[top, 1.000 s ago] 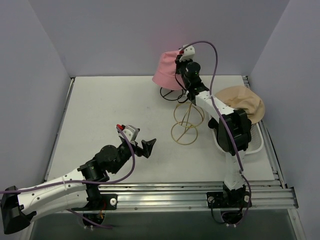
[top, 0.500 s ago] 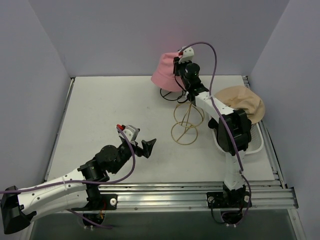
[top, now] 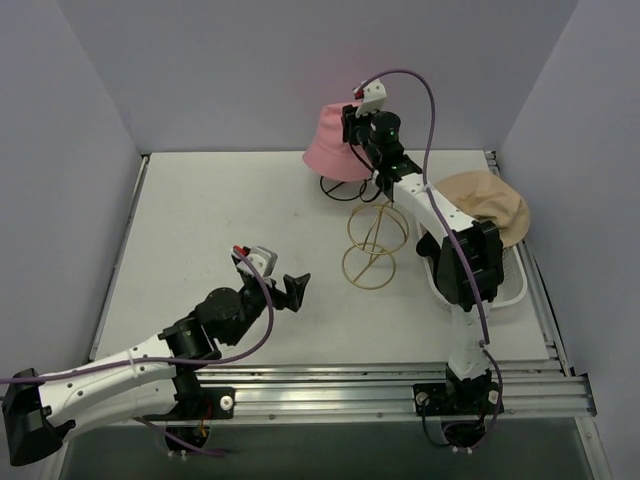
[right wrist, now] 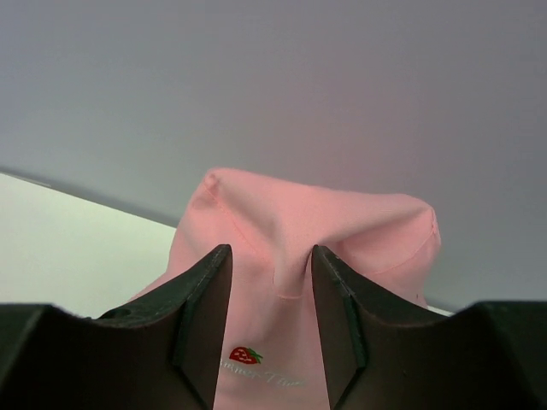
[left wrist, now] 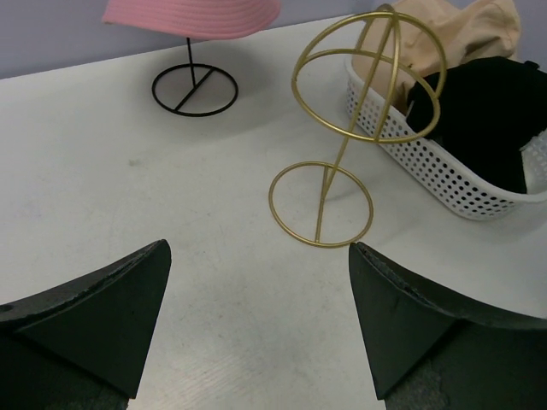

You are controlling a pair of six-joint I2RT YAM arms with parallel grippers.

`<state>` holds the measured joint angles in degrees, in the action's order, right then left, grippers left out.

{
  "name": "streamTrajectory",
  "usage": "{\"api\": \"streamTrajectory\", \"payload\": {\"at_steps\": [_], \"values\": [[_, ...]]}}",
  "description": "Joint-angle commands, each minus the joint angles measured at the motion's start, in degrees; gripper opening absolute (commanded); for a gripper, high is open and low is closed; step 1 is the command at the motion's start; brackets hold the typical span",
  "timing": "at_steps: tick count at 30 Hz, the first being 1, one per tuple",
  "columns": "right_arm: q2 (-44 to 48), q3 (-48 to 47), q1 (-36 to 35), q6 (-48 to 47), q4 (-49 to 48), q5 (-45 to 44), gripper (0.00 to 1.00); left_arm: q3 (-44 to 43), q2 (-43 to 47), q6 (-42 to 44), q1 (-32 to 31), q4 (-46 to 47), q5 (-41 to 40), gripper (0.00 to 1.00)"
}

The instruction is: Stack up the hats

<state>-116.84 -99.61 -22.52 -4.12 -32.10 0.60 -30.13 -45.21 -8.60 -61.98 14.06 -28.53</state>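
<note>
Facing pink bucket hat [right wrist: 342, 224]: right tool [right wrist: 270, 260]

My left arm [top: 130, 365] lies low, reaching forward from its base toward the gold wire stand [top: 372, 250]. My left gripper [top: 283, 288] sits short of the stand on its near-left side, jaws spread wide. My right arm [top: 462, 262] stretches up along the stand's right side. My right gripper [top: 356, 132] hangs raised beyond the stand, its fingers [right wrist: 201, 316] parted by a narrow gap.
</note>
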Motion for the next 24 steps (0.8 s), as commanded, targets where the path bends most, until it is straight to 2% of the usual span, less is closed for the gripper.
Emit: {"api": "streamTrajectory", "payload": {"at_steps": [1, 4, 8, 14, 18, 24], "values": [[2.8, -7.1, 0.0, 0.5, 6.0, 2.7, 0.39, -5.9, -3.7, -6.9, 2.4, -3.3, -4.8, 0.94], [5.7, -7.1, 1.1, 2.6, 9.4, 3.7, 0.39, -14.4, -9.3, -12.4, 11.1, -8.0, 6.1, 0.95], [8.0, -7.3, 3.3, 8.9, 12.8, 8.4, 0.4, -24.3, -17.1, -19.3, 22.2, -9.1, 20.9, 0.97], [14.7, -2.1, 3.9, 12.2, 14.9, 5.7, 0.4, -35.5, -30.1, -21.2, 29.7, -9.1, 27.6, 0.97], [20.1, 2.8, 5.0, 17.6, 17.2, 4.9, 0.4, -39.0, -40.3, -24.7, 37.7, -2.2, 40.5, 1.0], [28.7, 13.6, 4.7, 19.1, 16.3, 5.9, 0.4, -44.0, -50.2, -27.0, 41.8, 6.1, 47.5, 0.95]]}}
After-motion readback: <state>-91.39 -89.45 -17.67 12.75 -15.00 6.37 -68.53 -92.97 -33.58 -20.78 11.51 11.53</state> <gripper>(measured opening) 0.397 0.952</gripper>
